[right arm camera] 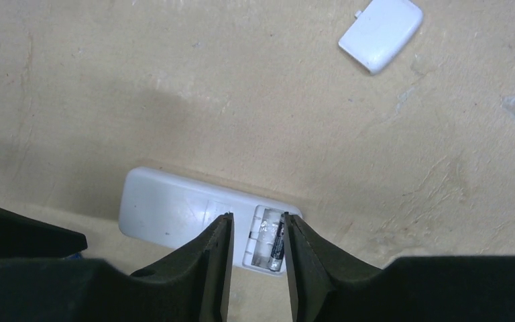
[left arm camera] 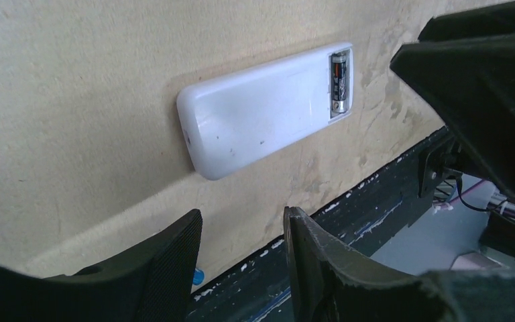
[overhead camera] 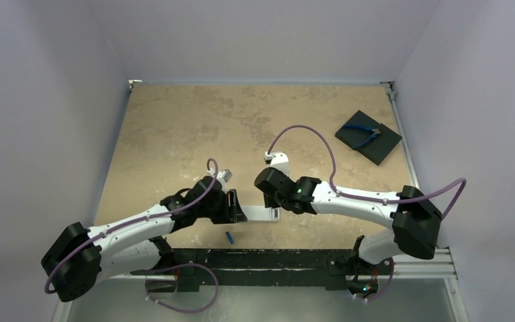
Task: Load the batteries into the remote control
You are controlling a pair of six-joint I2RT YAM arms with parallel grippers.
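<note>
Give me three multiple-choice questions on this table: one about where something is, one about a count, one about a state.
1. Where is the blue battery?
A. In the remote.
B. On top of the remote.
C. On the table, apart from the remote.

2. How many batteries sit in the remote?
A. One.
B. Two.
C. None.

3. The remote's battery lid is:
A. Closed on the remote.
B. Off, lying on the table.
C. Propped upright against the remote.

Answers:
1 C, it lies on the bare table near the remote.
2 A, only a dark battery is in place; the other slot is empty.
3 B, the white lid lies flat on the table, well away from the remote.
</note>
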